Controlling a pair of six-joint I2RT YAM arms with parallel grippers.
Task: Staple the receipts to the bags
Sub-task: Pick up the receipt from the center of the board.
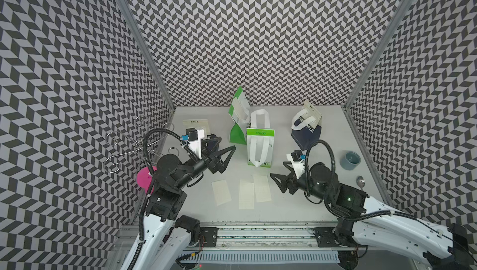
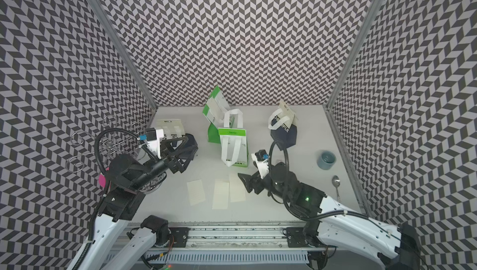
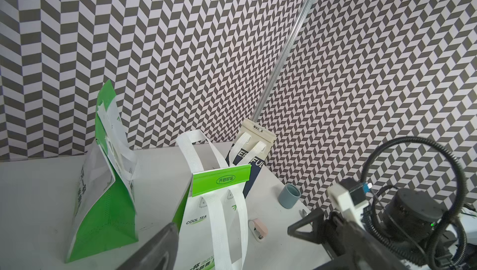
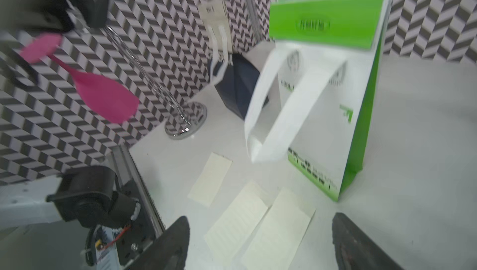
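Three cream receipts lie flat near the table's front: one to the left (image 1: 221, 192), and two side by side (image 1: 246, 194) (image 1: 262, 188). A green-and-white bag (image 1: 259, 147) stands mid-table, and a second one (image 1: 238, 119) is behind it. One navy bag (image 1: 305, 129) stands at the back right. Another navy bag (image 1: 196, 126) is partly hidden behind my left gripper (image 1: 227, 144), which is open and empty in the air left of the front green bag. My right gripper (image 1: 277, 169) is open and empty just right of the receipts (image 4: 236, 219). A pink stapler (image 3: 258, 229) lies beside the front bag.
A blue-grey cup (image 1: 349, 160) and a spoon (image 1: 360, 180) sit by the right wall. A chrome hook stand (image 1: 134, 144) with a pink spatula (image 1: 144, 177) occupies the left edge. Patterned walls close in three sides.
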